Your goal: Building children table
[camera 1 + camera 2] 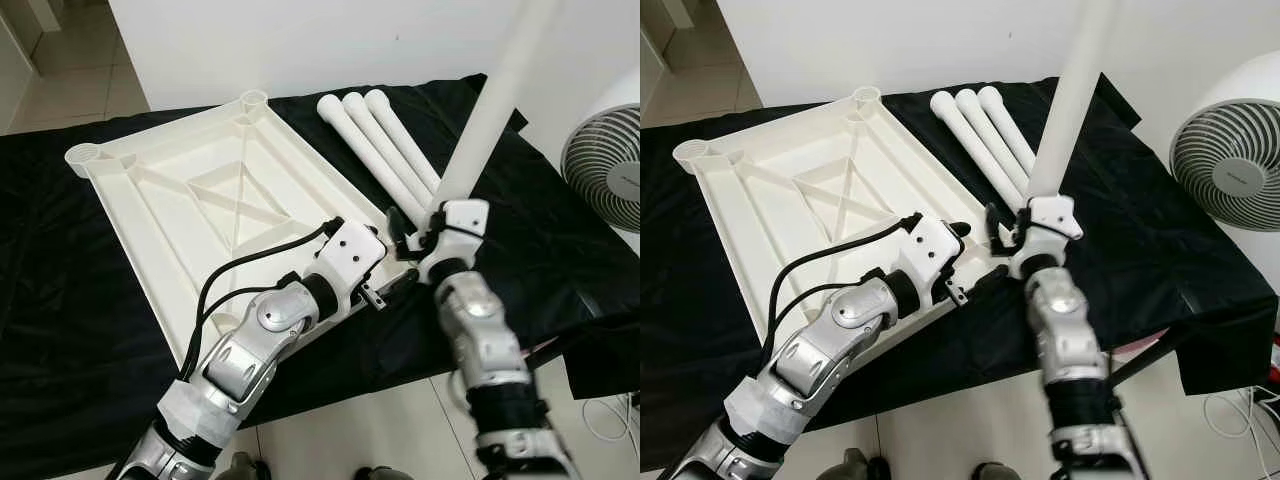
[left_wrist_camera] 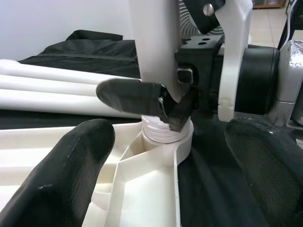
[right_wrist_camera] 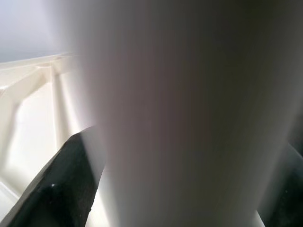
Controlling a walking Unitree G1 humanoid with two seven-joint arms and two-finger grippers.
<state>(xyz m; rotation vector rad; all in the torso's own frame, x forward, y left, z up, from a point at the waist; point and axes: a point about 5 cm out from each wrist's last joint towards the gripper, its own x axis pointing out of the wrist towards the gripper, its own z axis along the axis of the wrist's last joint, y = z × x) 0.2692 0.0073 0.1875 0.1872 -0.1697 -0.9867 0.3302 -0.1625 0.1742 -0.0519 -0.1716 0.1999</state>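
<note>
Black cloth covers the tabletop (image 1: 80, 330), where the right pincer (image 1: 425, 237) is open around an upright white leg (image 1: 490, 110), its threaded end seated in the near corner socket (image 2: 166, 137) of the inverted table panel (image 1: 190, 190), directly ahead of the open left pincer (image 1: 385, 290).

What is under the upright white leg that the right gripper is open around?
The leg, between the open fingers of the right gripper, stands with its threaded end in the corner socket of the upturned tabletop. How deep the thread sits inside the socket is hidden. The left gripper is open beside it.
</note>
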